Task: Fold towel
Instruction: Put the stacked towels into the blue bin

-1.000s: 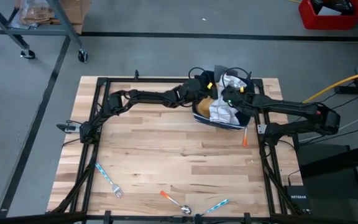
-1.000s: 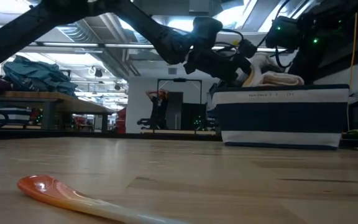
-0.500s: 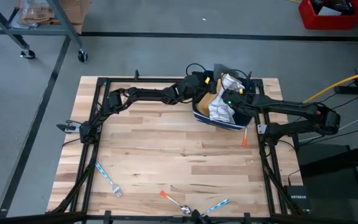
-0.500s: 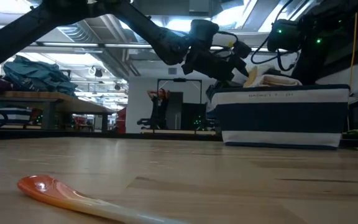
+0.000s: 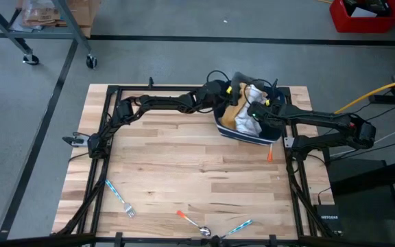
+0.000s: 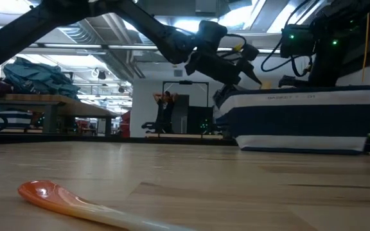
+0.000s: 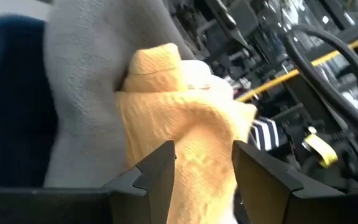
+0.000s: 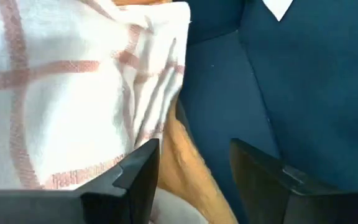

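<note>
Both arms reaching into a navy fabric basket (image 5: 247, 135) at the far right corner of a butcher-block tabletop (image 5: 184, 178).

Left gripper (image 7: 204, 168) spread around a yellow towel (image 7: 179, 124) inside the basket, cloth between the fingers; right gripper (image 8: 191, 174) parted over a white, red-striped towel (image 8: 67, 81) beside it, with nothing seen pinched. Scattered along the near edge: a blue-handled fork (image 5: 120, 198), an orange-handled spoon (image 5: 194, 222), another blue-handled utensil (image 5: 238, 226); an orange-tipped item (image 5: 269, 154) near the right edge. Beyond the table: grey concrete floor, a red bin (image 5: 362, 15), a wheeled rack (image 5: 40, 34), and, at table height, workshop benches and a distant standing person (image 6: 166, 109).
</note>
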